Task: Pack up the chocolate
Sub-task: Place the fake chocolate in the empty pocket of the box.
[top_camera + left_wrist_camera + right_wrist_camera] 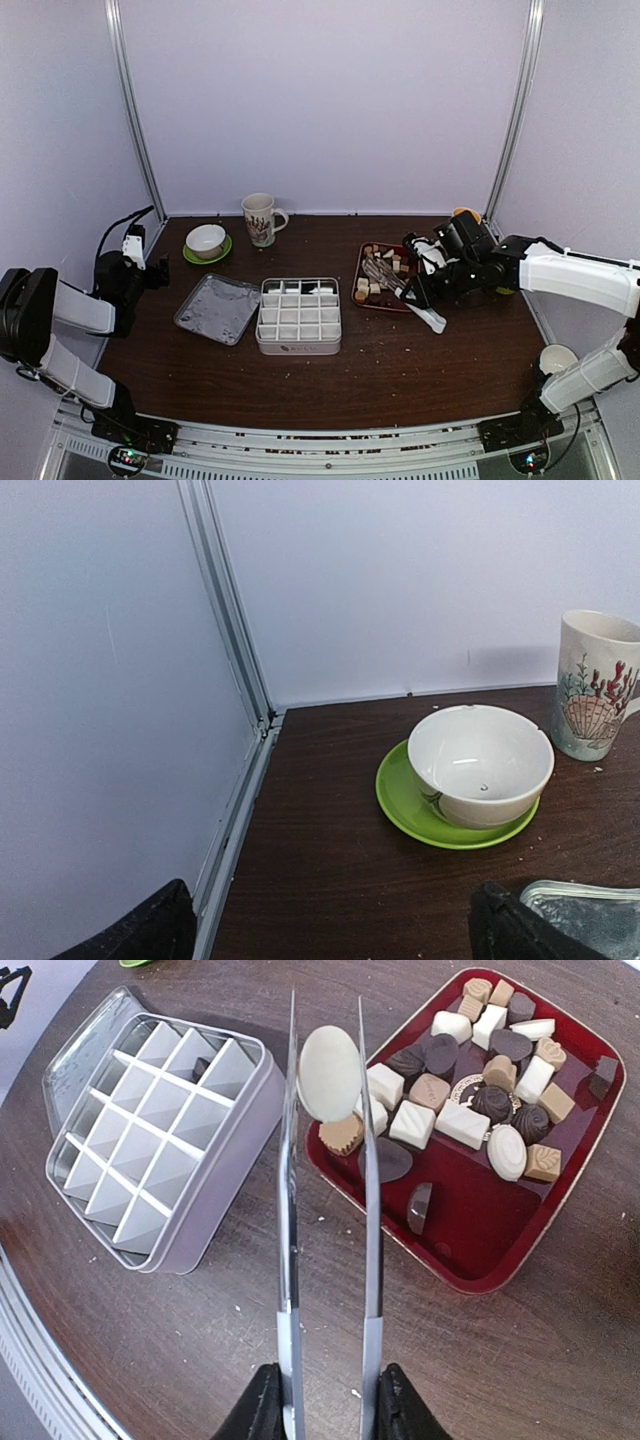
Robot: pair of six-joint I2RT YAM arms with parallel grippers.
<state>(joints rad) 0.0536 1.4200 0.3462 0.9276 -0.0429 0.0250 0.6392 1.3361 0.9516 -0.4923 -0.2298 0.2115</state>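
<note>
The chocolate (470, 1125) is a heap of dark, tan and white pieces in a red tray (520, 1250), also seen right of centre on the table (385, 275). My right gripper (328, 1400) is shut on the white-handled metal tongs (372, 1260). The tong tips pinch a white oval chocolate (329, 1073) above the tray's left edge. Left of it stands a white tin with a grid of cells (215, 1195), one dark piece (203, 1065) in a far cell. My left gripper (325, 940) is open and empty at the table's far left (135, 255).
The tin's lid (217, 308) lies left of the tin (299, 315). A white bowl (480, 765) on a green saucer (400, 805) and a shell-patterned mug (595, 685) stand at the back. A white cup (556, 357) is near the right arm's base. Walls enclose the table.
</note>
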